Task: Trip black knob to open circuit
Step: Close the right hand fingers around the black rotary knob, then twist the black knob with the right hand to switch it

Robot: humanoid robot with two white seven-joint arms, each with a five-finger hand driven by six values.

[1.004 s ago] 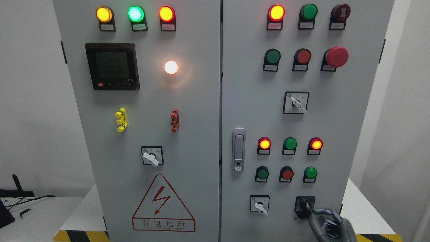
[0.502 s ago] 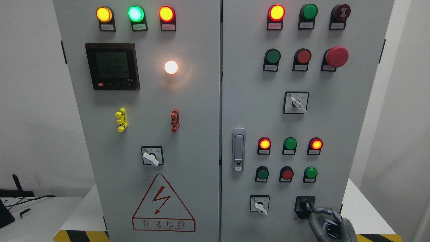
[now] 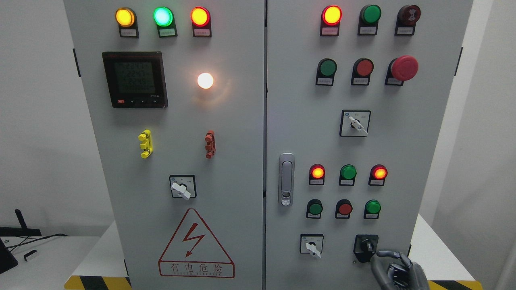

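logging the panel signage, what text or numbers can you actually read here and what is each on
"有电危险": red print in the box under the lightning-bolt warning triangle on the left door.
Small Latin line beneath it: too blurred to read.
Digital meter: rows of digits lit, too faint to read reliably.
Label plates under the indicator lamps and pushbuttons: too small.
Markings round the selector switches and the black knob: too small.
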